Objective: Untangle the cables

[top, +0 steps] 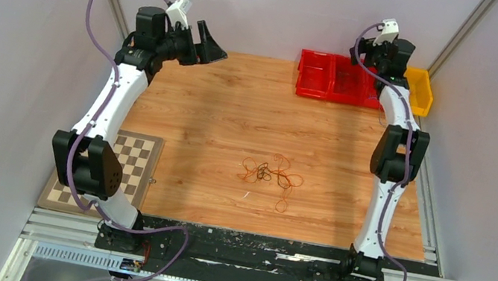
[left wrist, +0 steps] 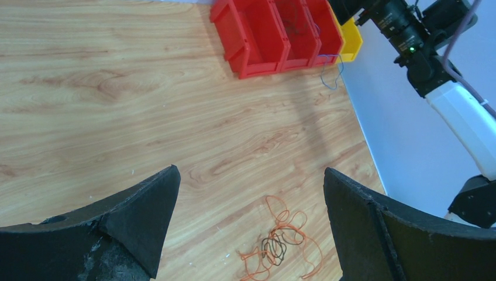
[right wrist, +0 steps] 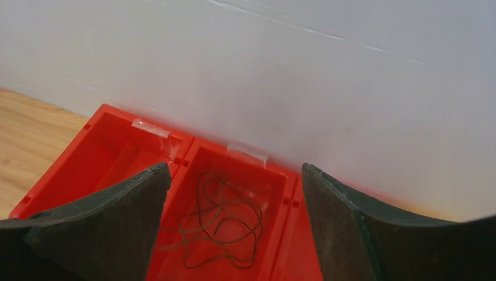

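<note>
The cables [top: 270, 174] lie in a loose tangle of thin orange and dark loops on the wooden table, near its front middle. They also show in the left wrist view [left wrist: 283, 246], low between my fingers. My left gripper [top: 209, 42] is open and empty, held high over the table's far left, far from the tangle. My right gripper [top: 368, 57] is open and empty above the red bins [top: 331, 77]. A dark wire [right wrist: 222, 225] lies loose in the middle red bin [right wrist: 275, 175], below the right fingers.
A yellow bin [top: 420, 91] stands right of the red bins at the far right. A thin blue wire [left wrist: 332, 73] hangs over the bins' front edge. A chessboard [top: 130, 167] lies at the front left. White walls enclose the table.
</note>
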{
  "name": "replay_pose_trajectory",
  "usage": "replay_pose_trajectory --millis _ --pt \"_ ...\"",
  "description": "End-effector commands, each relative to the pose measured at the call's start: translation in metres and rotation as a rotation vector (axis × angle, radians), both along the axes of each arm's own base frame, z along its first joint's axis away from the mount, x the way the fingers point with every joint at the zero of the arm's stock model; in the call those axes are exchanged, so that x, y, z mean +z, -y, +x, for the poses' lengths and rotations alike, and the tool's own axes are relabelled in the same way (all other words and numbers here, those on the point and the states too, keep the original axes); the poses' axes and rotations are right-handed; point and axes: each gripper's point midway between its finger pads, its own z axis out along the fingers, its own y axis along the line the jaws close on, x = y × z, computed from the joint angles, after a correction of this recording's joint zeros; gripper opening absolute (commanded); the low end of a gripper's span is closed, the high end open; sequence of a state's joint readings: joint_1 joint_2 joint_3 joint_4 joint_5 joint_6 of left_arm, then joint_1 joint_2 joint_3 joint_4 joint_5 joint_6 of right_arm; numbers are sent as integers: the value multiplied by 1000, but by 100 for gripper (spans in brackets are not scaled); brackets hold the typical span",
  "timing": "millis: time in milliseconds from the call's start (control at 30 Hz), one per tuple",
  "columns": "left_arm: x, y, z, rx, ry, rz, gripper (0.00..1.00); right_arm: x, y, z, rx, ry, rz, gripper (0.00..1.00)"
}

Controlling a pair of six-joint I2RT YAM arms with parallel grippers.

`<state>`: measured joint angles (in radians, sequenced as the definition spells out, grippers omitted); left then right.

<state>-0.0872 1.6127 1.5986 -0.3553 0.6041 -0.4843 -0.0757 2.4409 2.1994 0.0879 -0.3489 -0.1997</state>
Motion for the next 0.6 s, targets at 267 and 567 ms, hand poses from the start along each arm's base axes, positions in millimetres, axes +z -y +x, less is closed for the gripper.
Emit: replay_pose_trajectory --millis 267,567 --pt "5 2 -7 -28 14 -29 100 22 68 -104 72 -296 34 89" --pt "0 3 -18 -46 -2 -21 100 -75 119 -156 -43 -633 -151 66"
